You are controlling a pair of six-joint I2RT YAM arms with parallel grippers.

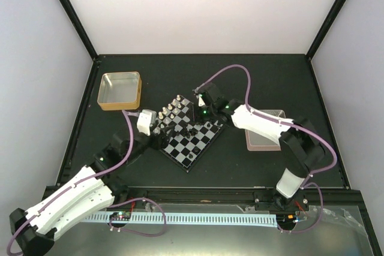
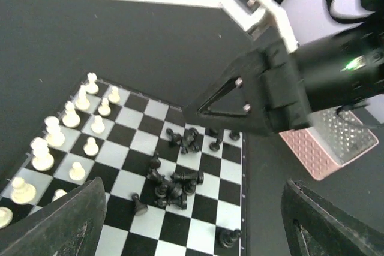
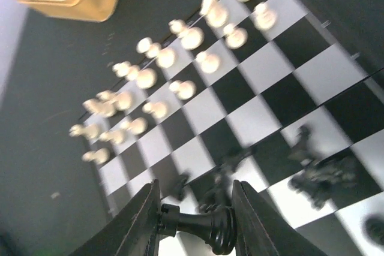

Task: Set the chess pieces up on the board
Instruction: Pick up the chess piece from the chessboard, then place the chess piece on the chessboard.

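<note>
The board (image 1: 193, 148) lies near the middle of the dark table (image 1: 270, 76). It is turned so its corners point to 12, 3, 6 and 9 o'clock. The white pieces (image 1: 170, 111) stand upright in two rows along the board's 10 o'clock edge. Most of the black pieces (image 2: 177, 181) lie in small heaps near the middle of the board. They are tipped over and touch each other. One or two black ones stand apart near the board's edge.

The right end effector (image 1: 202, 104) hangs over the board's 1 o'clock edge. In the right wrist view its two fingers (image 3: 147, 220) pinch one black piece (image 3: 207, 227). That piece lies sideways between them, above the squares.

The left end effector (image 1: 158, 131) is at the board's 9 o'clock side, close to the white rows. In the left wrist view its fingers (image 2: 60, 223) are spread wide apart, and nothing is between them.

A gold-rimmed tray (image 1: 120, 107) sits on the table at 10 o'clock from the board, well apart from it. A pink-rimmed tray (image 1: 264, 145) sits at 3 o'clock from the board. The right arm partly hides it in the top view.
</note>
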